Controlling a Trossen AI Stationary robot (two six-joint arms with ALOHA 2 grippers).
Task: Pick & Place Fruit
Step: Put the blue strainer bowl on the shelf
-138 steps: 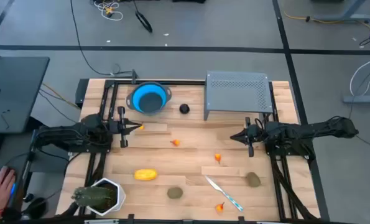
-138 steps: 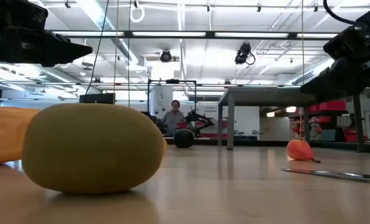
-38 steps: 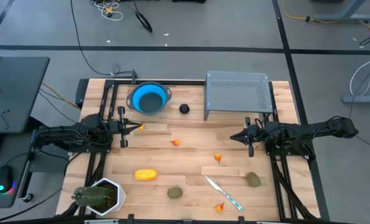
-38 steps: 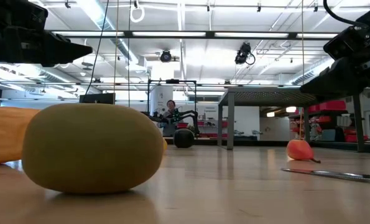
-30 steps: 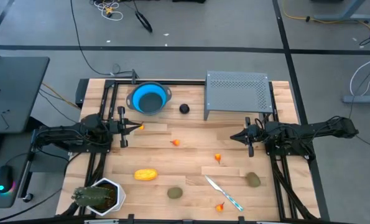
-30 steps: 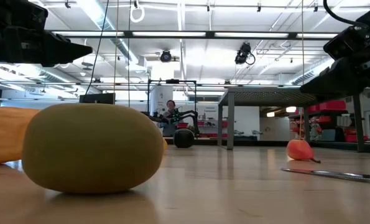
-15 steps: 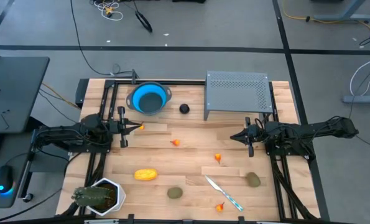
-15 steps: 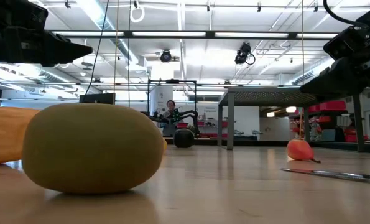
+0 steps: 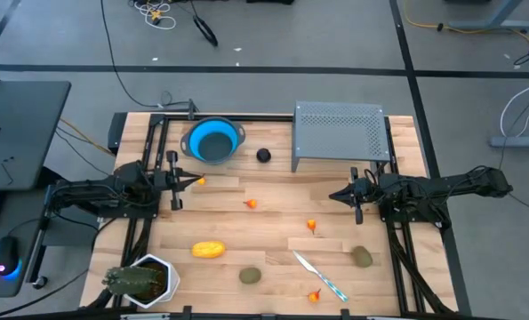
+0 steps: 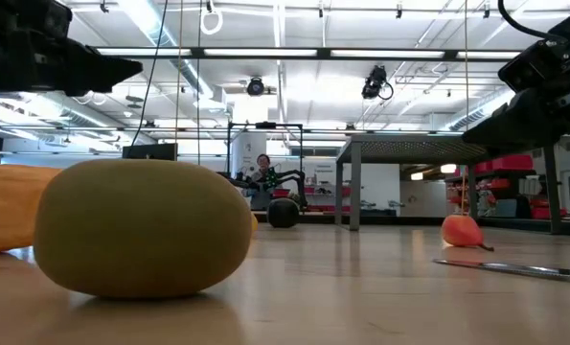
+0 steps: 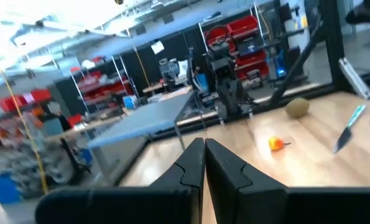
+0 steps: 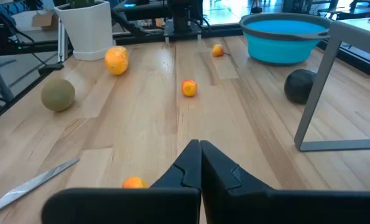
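Landmark: blue bowl (image 9: 213,140), at the table's (image 9: 273,218) far edge, left of a grey rack (image 9: 340,133).
Left gripper (image 9: 177,180): just in front of the bowl, fingers pressed together, holding nothing.
Right gripper (image 9: 351,196): well right of the bowl, in front of the rack, fingers closed, empty.
Nearest piece: an orange bit (image 9: 201,182) on the table, well below the left gripper's tip. It lies below the fingers, so the left arm looks best placed.
Yellow fruit (image 9: 207,250): well in front of the bowl, long axis running left to right.
Black ball (image 9: 263,156): just right of the bowl.
Count: one yellow piece, two olive-brown rounds (image 9: 250,276) (image 9: 361,257), one ball, four orange bits, the others at (image 9: 252,204), (image 9: 312,225), (image 9: 316,295).
Others: one knife (image 9: 317,276), one potted plant (image 9: 140,280), both at the near edge.
Progress: bowl appears empty; nothing placed yet, by my reading.
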